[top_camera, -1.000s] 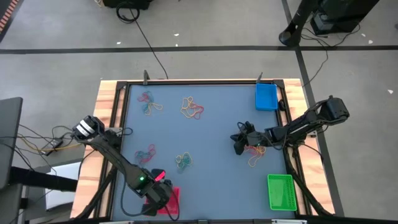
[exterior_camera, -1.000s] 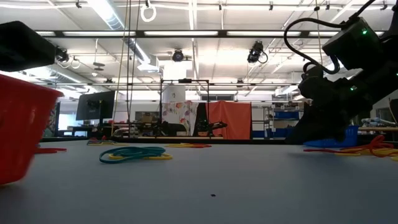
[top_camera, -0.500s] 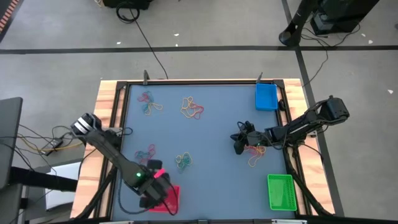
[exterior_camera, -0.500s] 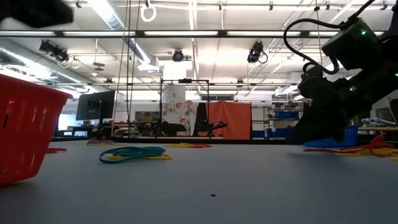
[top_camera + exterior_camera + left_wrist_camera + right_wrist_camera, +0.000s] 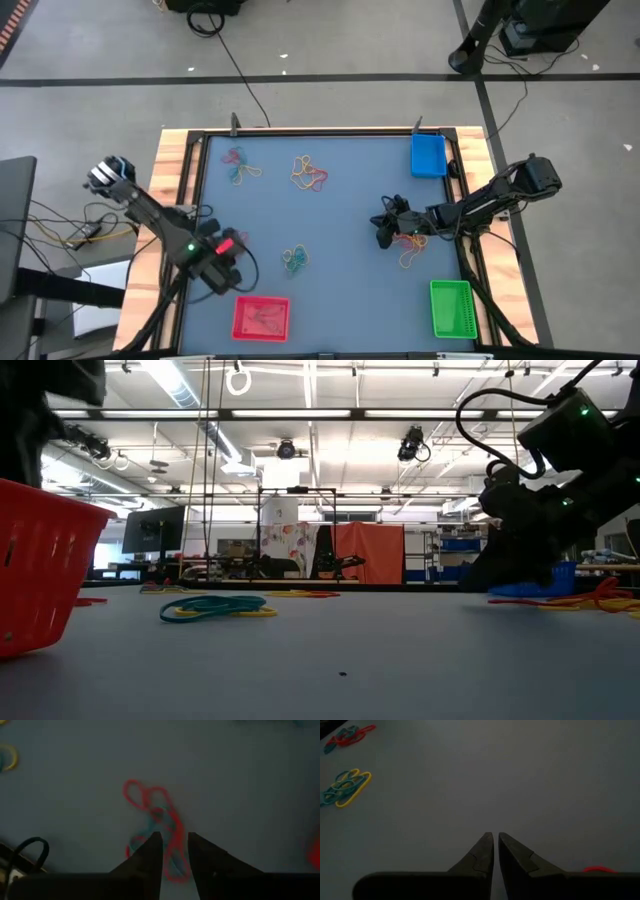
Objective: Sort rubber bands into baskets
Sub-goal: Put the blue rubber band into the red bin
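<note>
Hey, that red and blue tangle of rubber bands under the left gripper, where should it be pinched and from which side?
Probably from straight above, at the crossing where the strands of the red and blue tangle overlap. The bands lie flat on the table, so there is no edge to grip sideways. The left gripper hangs just over the tangle, fingers slightly apart.

There were three baskets on the table: one blue basket (image 5: 428, 156) at the far right, one green basket (image 5: 451, 308) at the near right, and one red basket (image 5: 261, 319) at the near left. The rubber bands lay in little heaps, and five heaps showed from above: one pink, blue and yellow heap (image 5: 239, 166) at the far left, one yellow and red heap (image 5: 309, 173) beside it, one red and blue heap (image 5: 236, 246) on the left, one green and yellow heap (image 5: 295, 259) in the middle, and one red and yellow heap (image 5: 410, 252) on the right. The bands in each heap were too tangled to count. There were two robot arms, one on each side.
</note>
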{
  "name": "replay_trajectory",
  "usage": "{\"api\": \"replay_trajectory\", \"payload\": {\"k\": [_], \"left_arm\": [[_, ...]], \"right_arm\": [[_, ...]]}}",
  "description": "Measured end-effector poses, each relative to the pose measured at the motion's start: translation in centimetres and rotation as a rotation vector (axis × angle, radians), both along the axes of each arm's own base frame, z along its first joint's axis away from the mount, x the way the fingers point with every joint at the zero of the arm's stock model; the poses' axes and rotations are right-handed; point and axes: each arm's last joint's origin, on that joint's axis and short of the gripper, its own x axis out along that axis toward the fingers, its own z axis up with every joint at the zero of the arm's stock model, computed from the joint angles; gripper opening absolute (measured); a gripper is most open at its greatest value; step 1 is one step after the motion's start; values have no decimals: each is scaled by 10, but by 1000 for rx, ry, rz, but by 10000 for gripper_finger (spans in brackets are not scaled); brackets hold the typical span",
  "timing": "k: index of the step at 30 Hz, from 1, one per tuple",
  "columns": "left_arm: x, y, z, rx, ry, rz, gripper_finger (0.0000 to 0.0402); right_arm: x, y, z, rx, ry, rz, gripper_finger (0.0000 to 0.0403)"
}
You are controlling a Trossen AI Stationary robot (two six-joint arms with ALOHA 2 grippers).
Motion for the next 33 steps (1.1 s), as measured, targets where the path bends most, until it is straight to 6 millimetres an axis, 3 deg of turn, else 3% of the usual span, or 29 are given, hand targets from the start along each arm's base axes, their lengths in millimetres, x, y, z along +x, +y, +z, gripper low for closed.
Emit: {"api": "replay_trajectory", "payload": {"k": [8, 15, 23, 33], "left_arm": [[-20, 44, -47, -6, 19, 178, 95], [-25, 55, -77, -70, 36, 168, 95], [-25, 54, -80, -122, 56, 156, 95], [-21, 53, -58, -64, 87, 144, 95]], "right_arm": [[1, 0, 2, -2, -22, -6, 41], [1, 0, 2, -7, -20, -2, 41], [1, 0, 2, -7, -19, -2, 41], [1, 0, 2, -7, -20, -2, 41]]}}
